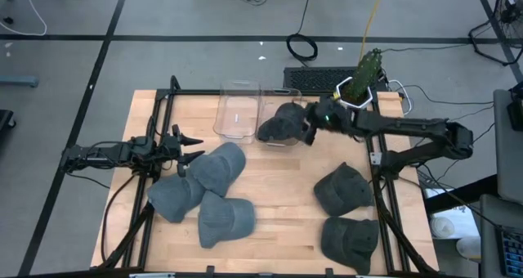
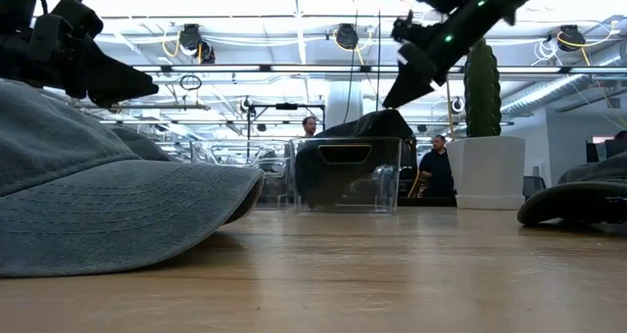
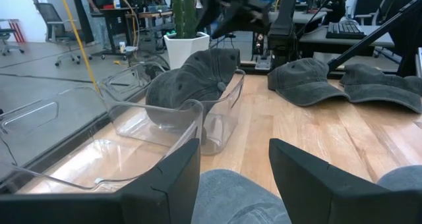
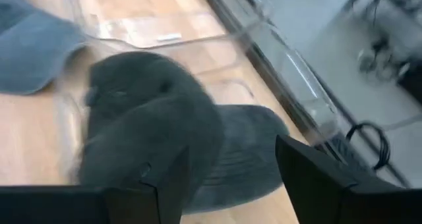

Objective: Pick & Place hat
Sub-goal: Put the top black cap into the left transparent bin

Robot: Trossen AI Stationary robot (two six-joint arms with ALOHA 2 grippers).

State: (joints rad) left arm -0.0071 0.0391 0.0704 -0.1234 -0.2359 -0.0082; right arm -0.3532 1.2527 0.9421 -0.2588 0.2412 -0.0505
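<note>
Right gripper, fingers apart and grasping nothing, above dark grey cotton cap in clear plastic bin at twelve o'clock, apparently just placed. Left gripper waiting open at nine o'clock.

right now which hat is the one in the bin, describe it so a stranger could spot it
Start at the two clear bins along the table's far edge, near the cactus. The hat sits in the bin nearer the cactus, with the right hand just beside it. It is dark grey and the only hat inside a bin; the others lie flat on the wood.
</note>
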